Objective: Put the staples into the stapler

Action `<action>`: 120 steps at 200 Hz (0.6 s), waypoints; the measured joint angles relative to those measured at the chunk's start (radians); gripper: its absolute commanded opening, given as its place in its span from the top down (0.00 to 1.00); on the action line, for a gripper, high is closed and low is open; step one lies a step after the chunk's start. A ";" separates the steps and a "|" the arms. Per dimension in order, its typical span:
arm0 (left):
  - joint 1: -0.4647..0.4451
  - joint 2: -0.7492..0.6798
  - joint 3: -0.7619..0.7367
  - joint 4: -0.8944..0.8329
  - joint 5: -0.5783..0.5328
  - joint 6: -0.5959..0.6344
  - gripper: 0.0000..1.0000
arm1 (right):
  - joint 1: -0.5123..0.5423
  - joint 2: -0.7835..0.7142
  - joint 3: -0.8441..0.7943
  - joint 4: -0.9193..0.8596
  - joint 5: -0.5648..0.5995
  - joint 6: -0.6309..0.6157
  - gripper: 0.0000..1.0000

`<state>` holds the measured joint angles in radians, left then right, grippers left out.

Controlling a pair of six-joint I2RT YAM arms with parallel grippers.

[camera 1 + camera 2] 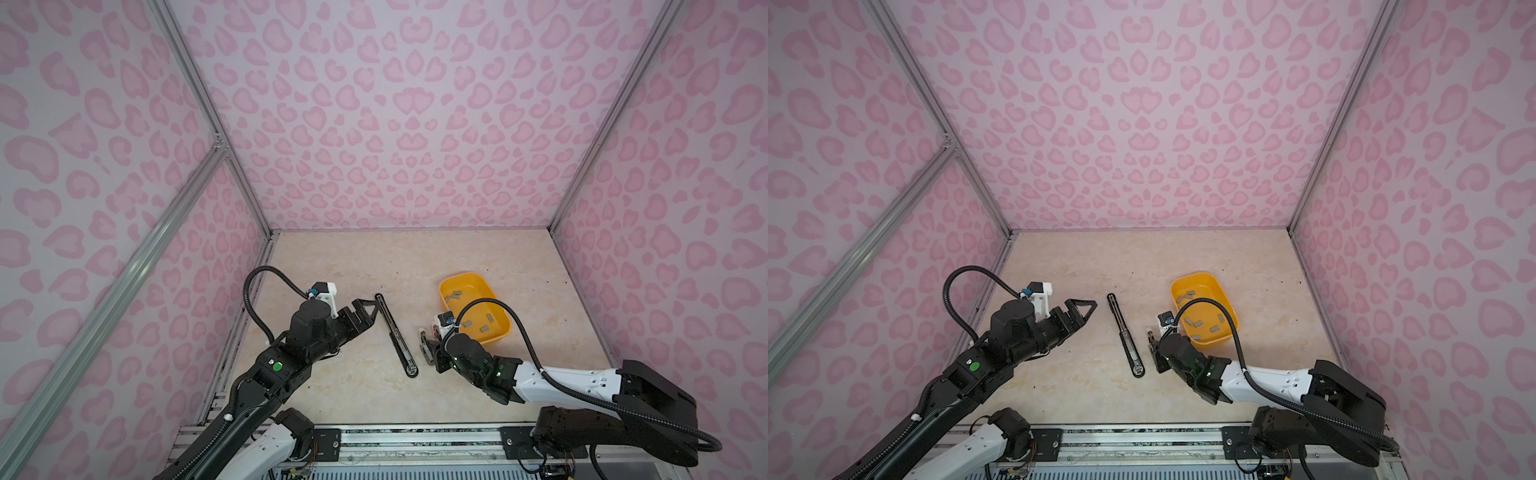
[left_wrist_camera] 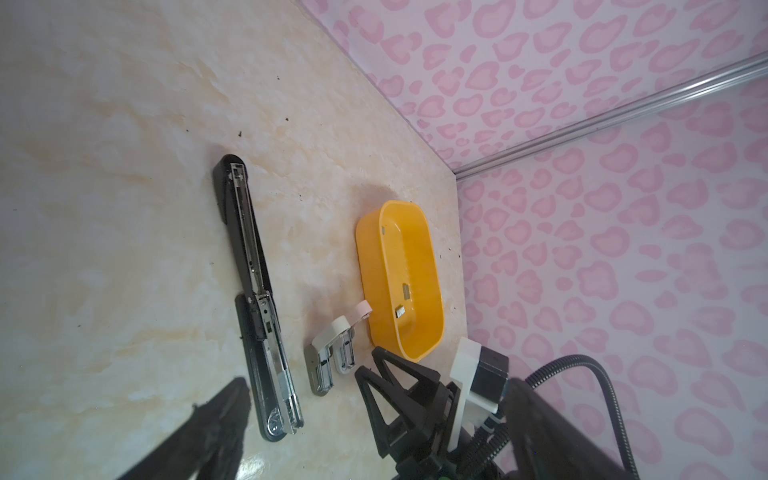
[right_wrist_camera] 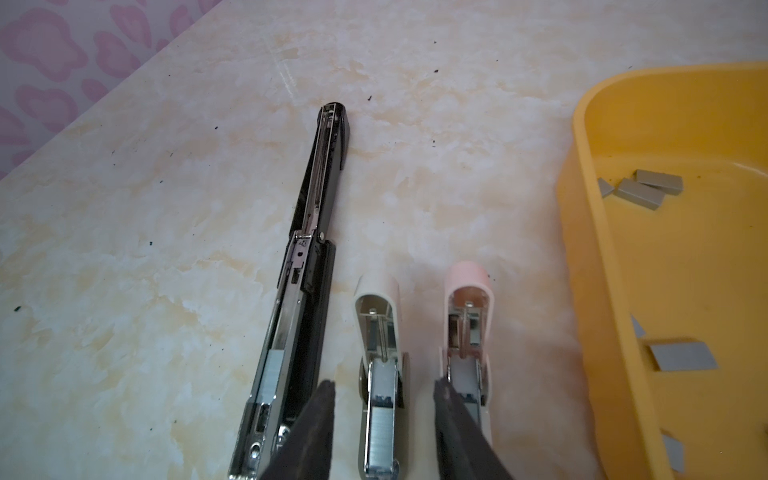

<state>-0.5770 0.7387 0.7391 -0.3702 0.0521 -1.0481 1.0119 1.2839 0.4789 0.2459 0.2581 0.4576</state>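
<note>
- Right hand (image 3: 384, 386) released, empty, straddling white stapler (image 3: 376, 332), which seems loaded; left hand (image 1: 365, 311) wide open.
- Staples (image 3: 640, 193) lie in yellow tray (image 3: 602, 291), right on desk (image 3: 145, 249).
- Next: likely pick a strip for pink stapler (image 3: 467, 291).

staplers: 3 – one black stapler (image 3: 316, 216) beside the right gripper (image 3: 384, 386), one white stapler (image 3: 376, 316) beneath it, one pink stapler (image 3: 469, 291) beside it toward the tray | yellow tray (image 3: 590, 249): 1 | loose staples (image 1: 1185, 296) in tray: roughly eight strips, too small for an exact count | grippers: 2, counting the left gripper (image 1: 370, 316)
</note>
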 measured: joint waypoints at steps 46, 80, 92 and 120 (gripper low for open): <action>-0.021 0.010 -0.008 -0.051 -0.104 -0.068 0.04 | 0.022 0.000 0.035 -0.004 0.010 -0.002 0.59; -0.026 0.129 0.035 -0.050 -0.119 -0.026 0.04 | 0.042 0.001 0.046 -0.005 0.011 -0.012 0.59; -0.026 0.163 0.026 -0.033 -0.124 0.004 0.04 | 0.071 0.005 0.061 -0.002 0.011 -0.024 0.58; -0.025 0.195 -0.088 0.026 -0.149 0.083 0.04 | 0.132 0.022 0.075 0.015 0.011 -0.040 0.53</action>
<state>-0.6022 0.9337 0.6514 -0.3443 -0.0971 -0.9653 1.1439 1.3056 0.5537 0.2607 0.2687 0.4175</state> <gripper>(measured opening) 0.963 0.442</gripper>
